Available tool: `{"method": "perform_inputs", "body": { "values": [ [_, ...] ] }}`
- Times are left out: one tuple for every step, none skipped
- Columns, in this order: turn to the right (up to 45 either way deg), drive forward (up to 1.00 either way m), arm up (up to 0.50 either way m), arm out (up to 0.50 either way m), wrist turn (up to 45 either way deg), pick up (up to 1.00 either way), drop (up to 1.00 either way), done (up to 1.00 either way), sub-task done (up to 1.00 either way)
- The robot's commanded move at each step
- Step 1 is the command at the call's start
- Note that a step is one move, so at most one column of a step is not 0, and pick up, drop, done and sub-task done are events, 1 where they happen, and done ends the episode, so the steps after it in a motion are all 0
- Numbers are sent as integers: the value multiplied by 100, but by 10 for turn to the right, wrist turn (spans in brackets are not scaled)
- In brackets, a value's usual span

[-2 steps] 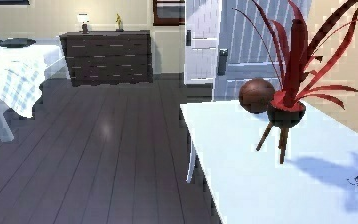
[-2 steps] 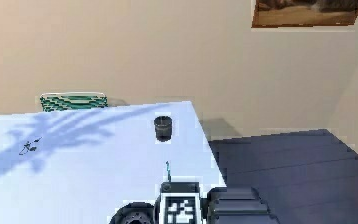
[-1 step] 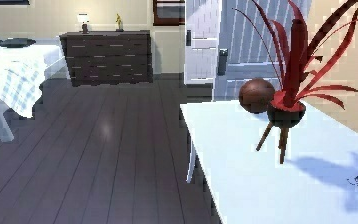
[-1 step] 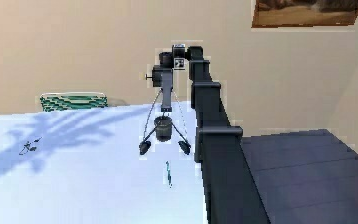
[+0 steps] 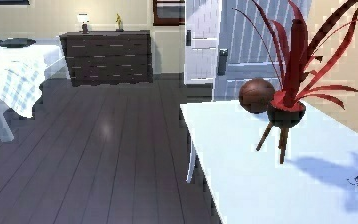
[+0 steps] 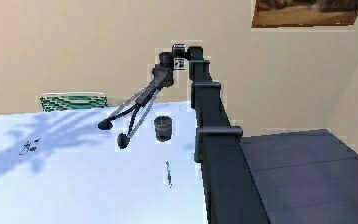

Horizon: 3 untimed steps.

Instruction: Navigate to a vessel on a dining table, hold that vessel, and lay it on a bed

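A small dark cup-like vessel stands on the white dining table. The arm reaches out over the table. Two thin fingers slant down from the gripper to the tabletop, left of the vessel. The fingertips have bare tabletop behind them, so the gripper holds nothing. In the forward view the same table carries a round brown thing beside a red-leafed plant in a dark pot on thin legs. A bed with a white checked cover lies at the left.
A dark dresser stands against the far wall, with a white door and a grey-blue door to its right. Dark plank floor stretches between bed and table. A green striped chair back rises behind the table. A thin green thing lies on it.
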Motion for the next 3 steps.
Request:
{"method": "perform_inputs", "body": {
  "values": [
    [0,0,0,0,450,0,0,0,0],
    [0,0,0,0,450,0,0,0,0],
    [0,0,0,0,270,0,0,0,0]
  ]
}}
